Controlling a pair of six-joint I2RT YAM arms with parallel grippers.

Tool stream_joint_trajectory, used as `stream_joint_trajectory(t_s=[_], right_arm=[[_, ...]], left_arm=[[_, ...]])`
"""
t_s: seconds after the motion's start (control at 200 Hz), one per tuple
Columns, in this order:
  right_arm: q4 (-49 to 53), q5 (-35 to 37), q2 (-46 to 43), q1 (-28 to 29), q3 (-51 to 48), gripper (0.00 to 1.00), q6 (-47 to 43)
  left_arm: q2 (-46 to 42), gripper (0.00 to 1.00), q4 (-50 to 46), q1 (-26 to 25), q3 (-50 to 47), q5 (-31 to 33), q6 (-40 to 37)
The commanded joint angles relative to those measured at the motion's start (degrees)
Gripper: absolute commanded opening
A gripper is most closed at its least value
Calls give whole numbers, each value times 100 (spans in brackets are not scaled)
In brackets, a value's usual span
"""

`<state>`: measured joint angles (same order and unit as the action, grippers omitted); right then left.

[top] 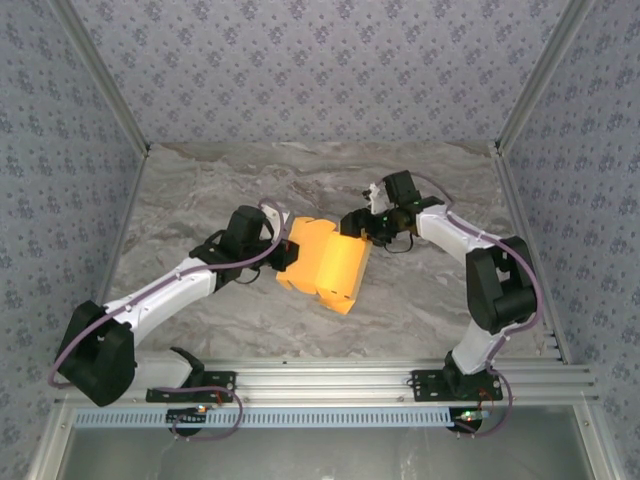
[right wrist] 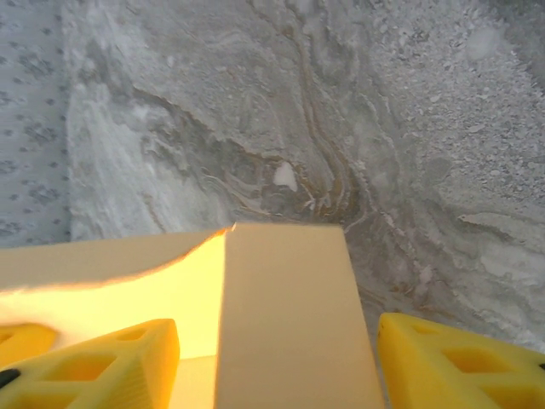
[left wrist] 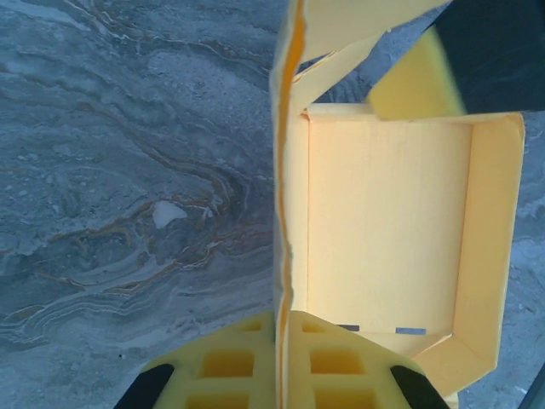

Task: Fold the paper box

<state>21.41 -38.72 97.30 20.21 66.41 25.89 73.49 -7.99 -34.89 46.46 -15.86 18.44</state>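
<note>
The yellow-orange paper box (top: 325, 262) lies partly folded mid-table, between the two arms. My left gripper (top: 288, 250) is at its left side, shut on an upright side wall. In the left wrist view that thin wall edge runs straight up from between the yellow pads of the left gripper (left wrist: 285, 358), and the box's open tray (left wrist: 387, 221) lies to the right. My right gripper (top: 358, 225) is at the box's far right corner. Its fingers (right wrist: 111, 366) stand apart on either side of a raised flap (right wrist: 285, 315), with a gap at each side. The right gripper (right wrist: 277, 341) is open.
The grey marbled table top (top: 420, 300) surrounds the box. Patterned walls (top: 320, 70) close in the back and both sides, and an aluminium rail (top: 330, 375) runs along the near edge by the arm bases.
</note>
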Motion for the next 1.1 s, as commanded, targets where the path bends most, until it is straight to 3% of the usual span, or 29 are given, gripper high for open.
stream_joint_trajectory(t_s=[0.0,0.425,0.62,0.77,1.094], right_arm=[[316,-305,-320,-72,-22,67,111],[259,-683,-567,-453,-655,67,248],[223,-689,-476,-463,-607,56,301],[521,-334,-388,-440,-507,48,55],[810,233,-194,-351,-469,43,-374]], left_arm=[[-107,0,-54,-6,232,103,-105],[-117,0,41,-3,228,89,-16],[-90,0,74,0,197,57,20],[-97,0,79,-6,208,48,28],[-8,0,-32,-5,352,-26,-29]])
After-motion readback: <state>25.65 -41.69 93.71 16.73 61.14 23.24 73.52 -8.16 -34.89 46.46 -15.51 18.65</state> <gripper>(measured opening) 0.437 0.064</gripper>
